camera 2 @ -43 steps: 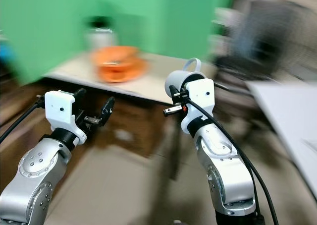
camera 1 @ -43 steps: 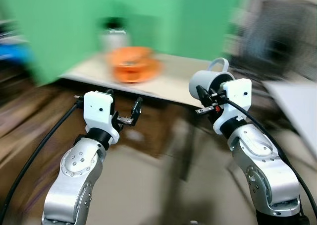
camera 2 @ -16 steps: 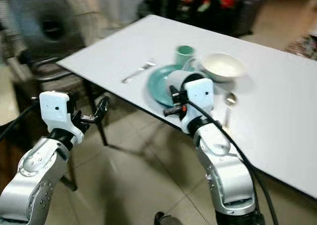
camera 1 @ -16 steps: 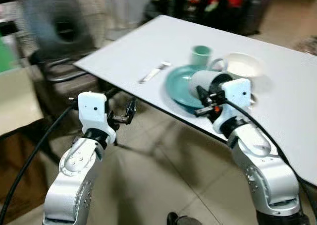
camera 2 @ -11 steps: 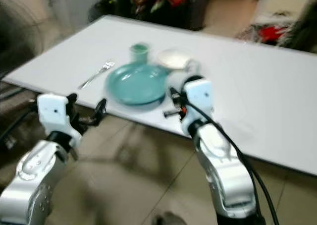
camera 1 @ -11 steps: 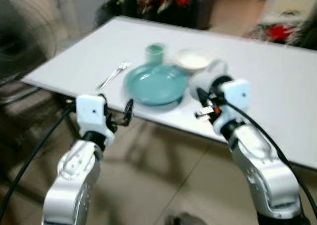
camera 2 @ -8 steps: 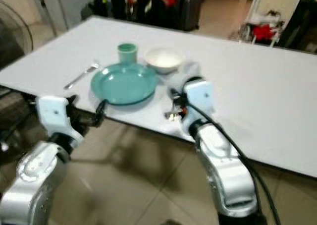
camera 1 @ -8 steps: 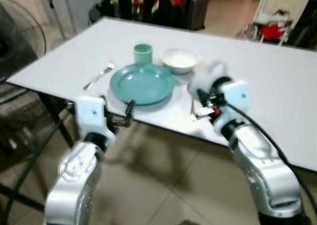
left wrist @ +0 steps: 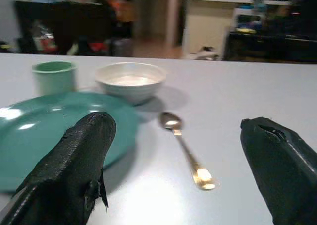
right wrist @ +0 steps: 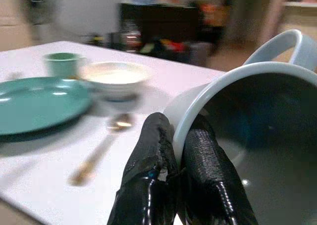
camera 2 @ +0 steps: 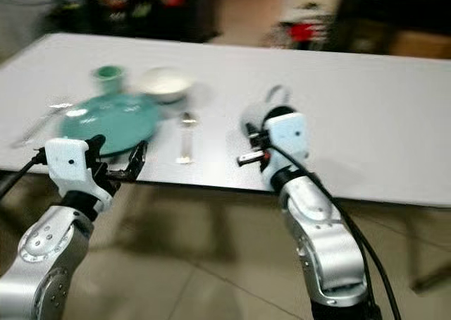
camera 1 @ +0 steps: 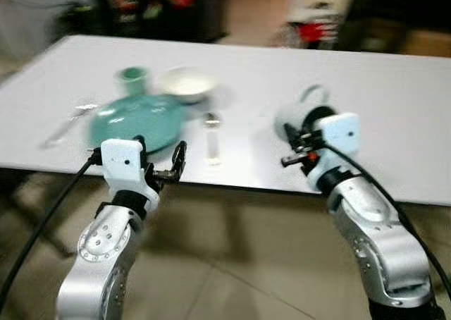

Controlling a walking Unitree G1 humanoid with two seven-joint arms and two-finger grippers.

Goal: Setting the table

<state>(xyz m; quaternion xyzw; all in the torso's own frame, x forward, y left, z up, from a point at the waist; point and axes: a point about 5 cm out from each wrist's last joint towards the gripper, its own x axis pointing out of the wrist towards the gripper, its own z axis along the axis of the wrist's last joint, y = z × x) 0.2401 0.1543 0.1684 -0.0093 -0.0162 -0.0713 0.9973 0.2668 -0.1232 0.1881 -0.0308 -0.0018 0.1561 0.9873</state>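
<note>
View has swung since 0.5 s ago: table (camera 1: 394,94) now square ahead. Right gripper (right wrist: 171,155) still pinches mug (camera 1: 303,112) rim, carried over table edge; left gripper (left wrist: 173,150) open, empty. Placement beside spoon (camera 1: 212,133) likely next

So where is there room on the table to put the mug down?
The white table is bare to the robot's right of the spoon, all the way across. That is where the right gripper holds the mug. It is crowded on the left, where the plate, bowl, green cup and fork sit together.
</note>
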